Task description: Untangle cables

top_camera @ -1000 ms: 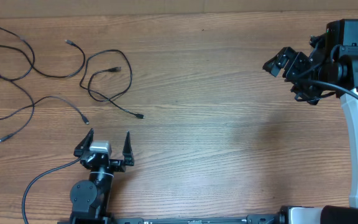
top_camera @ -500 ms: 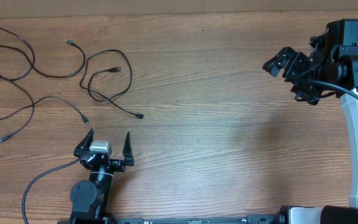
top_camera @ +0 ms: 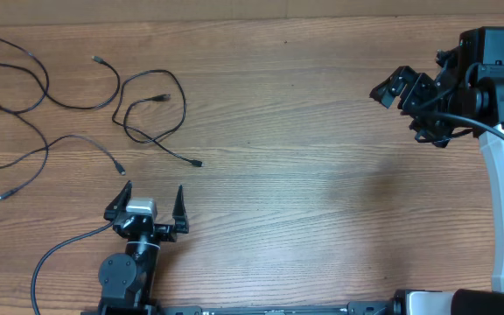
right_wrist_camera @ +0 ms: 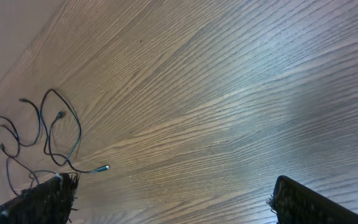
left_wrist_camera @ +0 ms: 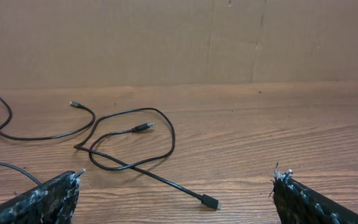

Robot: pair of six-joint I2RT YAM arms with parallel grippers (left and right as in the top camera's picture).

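Nothing has moved since a second ago: both arms sit exactly where they were and every cord lies as it did. The left gripper is well above the table at its near edge, fingers spread wide and pinching nothing, pointing up toward the cables. Those are all at the far-left corner, thin black cords strewn loosely on the wood. Several of them curve across one another at the far left, running off the edge of the overhead view. Closest to the left gripper is the looped cable. It makes one big open loop, with one plug tip lying inside the loop and the other tail trailing out toward the table's middle, ending in a small plug. From the left wrist view, that tail's plug lies on the wood just ahead of the spread fingers, between them and touching neither, and a brown wall stands behind the table. The right gripper hangs over the far-right side, well apart from the cables, its jaws also wide open and empty. Its wrist camera looks across bare wood grain to the cords, small in the far corner. A thicker lead curls from the left arm at the near edge, apart from the thin cords.
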